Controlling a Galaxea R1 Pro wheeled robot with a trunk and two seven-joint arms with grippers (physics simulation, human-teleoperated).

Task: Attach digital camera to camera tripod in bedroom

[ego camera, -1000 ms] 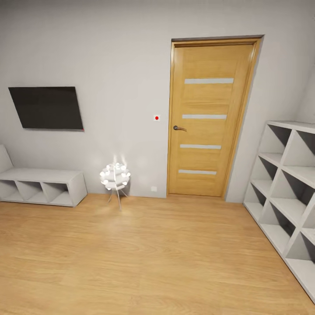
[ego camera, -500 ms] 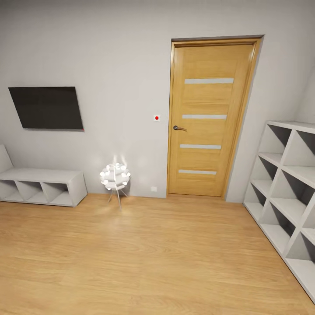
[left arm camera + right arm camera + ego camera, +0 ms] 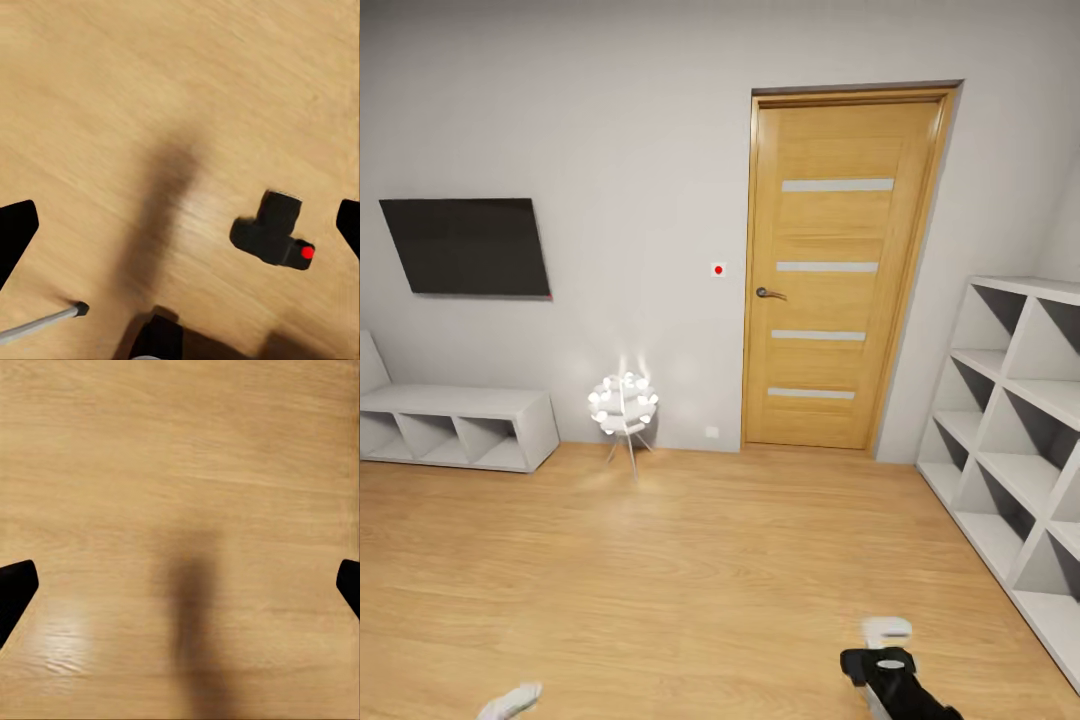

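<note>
On the floor beside a tripod foot (image 3: 78, 308) the camera (image 3: 272, 232) is seen — rigid, light, best gripped across its body; both jaws are spread.

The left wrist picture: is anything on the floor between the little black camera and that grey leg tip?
Nothing but bare wood floor and a shadow between digital camera and tripod leg.

A small black digital camera (image 3: 271, 232) with a red dot lies on the light wood floor (image 3: 150, 90), right of centre in the left wrist view. At that view's lower left, a silver-grey camera tripod (image 3: 41, 322) leg with a black foot rests on the same floor.
</note>
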